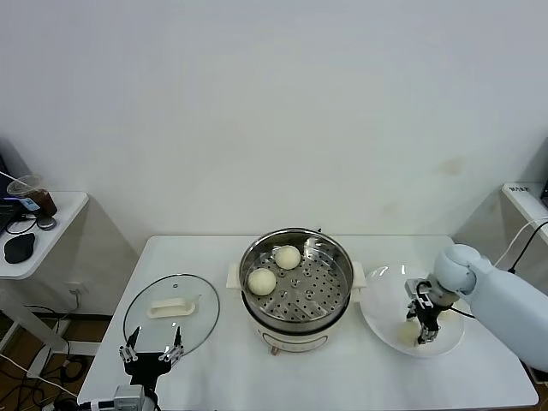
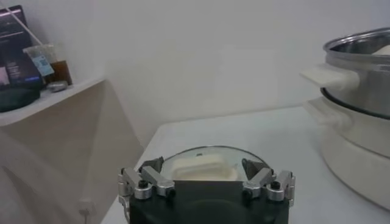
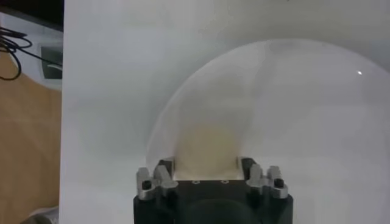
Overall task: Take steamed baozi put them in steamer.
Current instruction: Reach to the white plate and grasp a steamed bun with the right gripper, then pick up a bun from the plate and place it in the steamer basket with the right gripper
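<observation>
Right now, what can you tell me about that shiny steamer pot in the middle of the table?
The steamer is a round, shiny metal pot with a perforated tray inside, sitting upright on a cream-white base with side handles, in the middle of the white table. It is uncovered; its glass lid lies flat on the table on the robot's left. Two steamed baozi rest on the tray's left part, apart from each other. Neither gripper touches it.

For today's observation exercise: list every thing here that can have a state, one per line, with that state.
Shiny steel steamer: uncovered, two cream-white baozi inside.
Round glass lid: off, flat on table.
White plate: holds one baozi.
Right gripper: jaws around that baozi.
Left gripper: open, idle by lid.
</observation>
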### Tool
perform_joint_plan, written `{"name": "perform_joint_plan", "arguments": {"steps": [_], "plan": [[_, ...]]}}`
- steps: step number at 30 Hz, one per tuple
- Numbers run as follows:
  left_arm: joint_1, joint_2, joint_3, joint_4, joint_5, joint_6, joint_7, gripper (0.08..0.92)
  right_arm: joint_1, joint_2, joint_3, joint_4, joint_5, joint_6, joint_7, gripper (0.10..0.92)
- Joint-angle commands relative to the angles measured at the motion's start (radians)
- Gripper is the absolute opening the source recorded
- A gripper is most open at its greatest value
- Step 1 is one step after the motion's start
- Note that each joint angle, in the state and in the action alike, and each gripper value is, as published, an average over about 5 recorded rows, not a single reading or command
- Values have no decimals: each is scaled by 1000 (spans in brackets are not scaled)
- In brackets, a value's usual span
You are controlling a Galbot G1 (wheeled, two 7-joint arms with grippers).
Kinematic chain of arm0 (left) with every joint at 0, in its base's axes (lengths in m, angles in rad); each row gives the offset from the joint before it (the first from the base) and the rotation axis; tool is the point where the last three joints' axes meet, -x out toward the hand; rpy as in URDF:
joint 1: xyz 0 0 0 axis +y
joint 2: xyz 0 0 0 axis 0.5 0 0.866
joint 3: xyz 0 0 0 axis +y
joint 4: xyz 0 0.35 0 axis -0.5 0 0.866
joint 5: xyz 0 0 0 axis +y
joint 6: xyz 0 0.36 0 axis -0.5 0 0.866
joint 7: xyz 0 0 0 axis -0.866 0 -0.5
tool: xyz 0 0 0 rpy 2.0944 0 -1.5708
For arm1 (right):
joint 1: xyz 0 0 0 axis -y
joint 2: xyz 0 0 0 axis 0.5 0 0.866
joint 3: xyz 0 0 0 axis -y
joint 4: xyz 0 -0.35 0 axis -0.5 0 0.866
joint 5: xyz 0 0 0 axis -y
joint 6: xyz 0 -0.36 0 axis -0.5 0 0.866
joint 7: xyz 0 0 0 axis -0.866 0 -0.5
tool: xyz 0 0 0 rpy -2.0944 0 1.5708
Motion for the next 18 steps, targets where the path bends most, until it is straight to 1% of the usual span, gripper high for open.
{"name": "perform_joint_plan", "arguments": {"steps": [1, 5, 9, 11, 14, 18], "plan": [[-10, -1, 9, 0, 3, 2, 1, 823, 66, -22, -14, 8, 34, -5, -6, 581], [-14, -3, 16, -4, 5, 2, -1, 823, 195, -49, -94, 30, 99, -16, -8, 565], [-16, -1, 15, -1, 28, -2, -14, 823, 498, -31, -307, 35, 215, -18, -9, 555], [-17, 0, 13, 3, 42, -4, -22, 823, 668, 17, -421, 20, 280, -15, -12, 553], [-16, 2, 10, 1, 46, -4, -29, 823, 881, 129, -541, -7, 371, -11, -18, 554], [-13, 2, 9, -19, 45, -4, -31, 823, 1023, 271, -607, -34, 458, 0, -30, 557]]}}
